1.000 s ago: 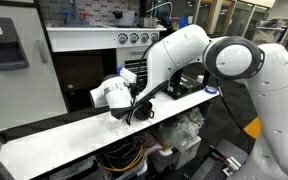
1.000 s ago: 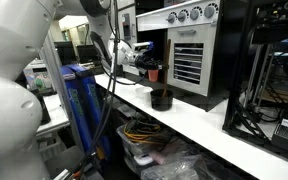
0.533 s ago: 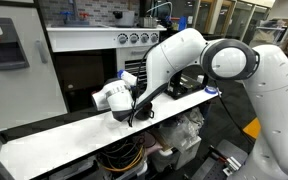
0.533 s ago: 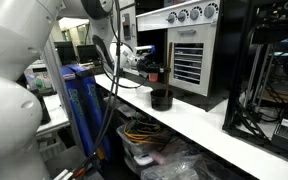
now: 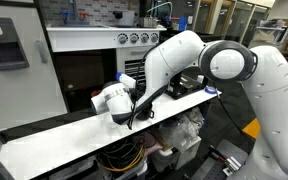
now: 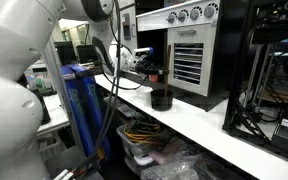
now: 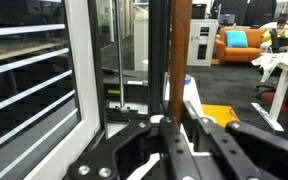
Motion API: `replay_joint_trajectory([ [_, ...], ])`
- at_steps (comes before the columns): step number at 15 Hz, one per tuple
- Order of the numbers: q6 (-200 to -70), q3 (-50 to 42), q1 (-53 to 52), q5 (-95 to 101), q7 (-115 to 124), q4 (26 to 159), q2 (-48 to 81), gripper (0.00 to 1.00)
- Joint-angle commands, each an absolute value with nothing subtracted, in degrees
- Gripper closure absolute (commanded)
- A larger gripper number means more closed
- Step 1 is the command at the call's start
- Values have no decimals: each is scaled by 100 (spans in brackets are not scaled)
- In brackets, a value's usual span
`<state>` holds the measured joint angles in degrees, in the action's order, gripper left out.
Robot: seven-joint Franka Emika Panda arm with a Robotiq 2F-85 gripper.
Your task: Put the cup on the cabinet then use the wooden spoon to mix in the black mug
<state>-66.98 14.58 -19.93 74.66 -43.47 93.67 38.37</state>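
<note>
**Wooden spoon pinched at the cabinet mouth, release is the risky part**

In an exterior view, the end effector (image 5: 100, 100) hangs above the table (image 5: 44, 140), in front of the dark recess of the cabinet (image 5: 79, 42). My arm hides the spoon here. I judge the main risk to be the white frame: if I push in at the wrong height, the spoon or the fingers catch on it.

In an exterior view from the other side, the spoon (image 6: 153, 73) shows as a brown upright stick at the tip of the end effector (image 6: 145, 69), clear of the table (image 6: 219, 128). The black mug (image 6: 161, 98) stands on the table below it, with the spoon reaching down into it. If I let go short of the ledge, the spoon will likely drop into the mug.

In the wrist view, the end effector (image 7: 177, 121) is nearly closed on a rust-brown strip, which I take to be the handle of the spoon (image 7: 181, 55). The cabinet (image 7: 81, 70) frame fills the left of the picture. With so thin a pinch, the spoon could swivel or slip if it is bumped.

Compared with a second ago, little has changed. In the exterior views my elbow and the spoon have crept slightly downward. The grip looks the same and the mug has not moved.
</note>
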Motion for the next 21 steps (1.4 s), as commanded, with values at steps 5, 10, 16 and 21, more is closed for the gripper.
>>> replay_joint_trajectory([
  [5, -6987, 1533, -2188, 7643, -4159, 9225, 3893, 96],
  [10, -7219, 1564, -2319, 7645, -4029, 9143, 3888, 96],
  [16, -7325, 1595, -2271, 7543, -4327, 9344, 3762, 96],
  [21, -7161, 1557, -2190, 7512, -4997, 9660, 3589, 96],
])
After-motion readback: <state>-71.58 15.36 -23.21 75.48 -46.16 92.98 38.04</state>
